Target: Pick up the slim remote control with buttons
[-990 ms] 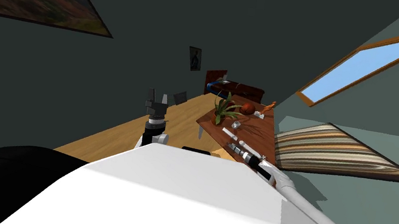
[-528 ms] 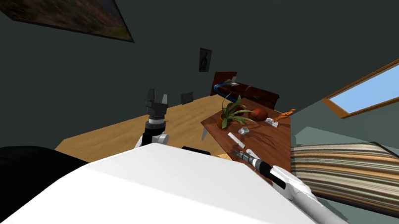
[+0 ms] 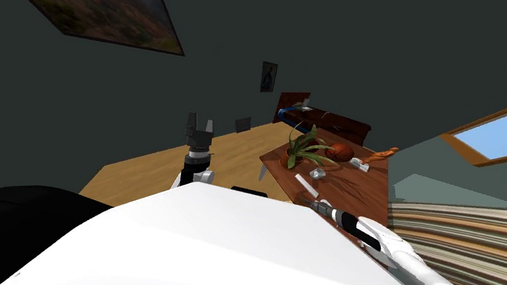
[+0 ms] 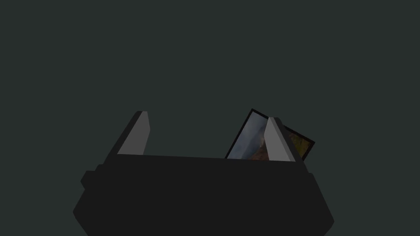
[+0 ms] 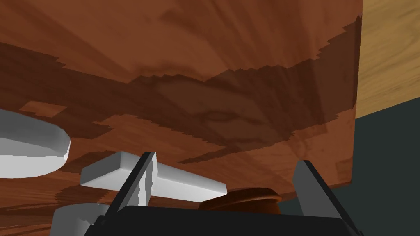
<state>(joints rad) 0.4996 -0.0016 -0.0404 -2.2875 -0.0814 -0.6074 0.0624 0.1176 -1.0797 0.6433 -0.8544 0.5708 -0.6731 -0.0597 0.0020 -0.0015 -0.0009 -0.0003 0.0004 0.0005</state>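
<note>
Lining up the right pincer [image 5: 225,159] over the remote control [image 5: 176,185] looks to be the step in hand. The pincer hangs low above the brown tabletop [image 5: 205,61], its fingers spread wide and gripping nothing.

The remote control is a slim white bar, and I cannot make out any buttons on it. It lies flat toward the near end of the tabletop, between the arm and the potted plant [image 3: 302,148]. It runs across behind one finger, so only one end sits in the gap and most of its length lies outside it.

To do this well, I would slide the hand along the bar until its middle sits between the fingers. Then I would turn the wrist so the fingers close across the narrow width, not along the length. The bar is thin and low, so the tips likely need to drop almost to the wood before closing. A shallow or off-centre pinch could skid it or tip up one end.

A rounded white thing [image 5: 28,149] sits near the far end of the bar and should stay clear of the outer finger. The left pincer [image 3: 200,119] is raised off to the side, fingers apart and empty.
</note>
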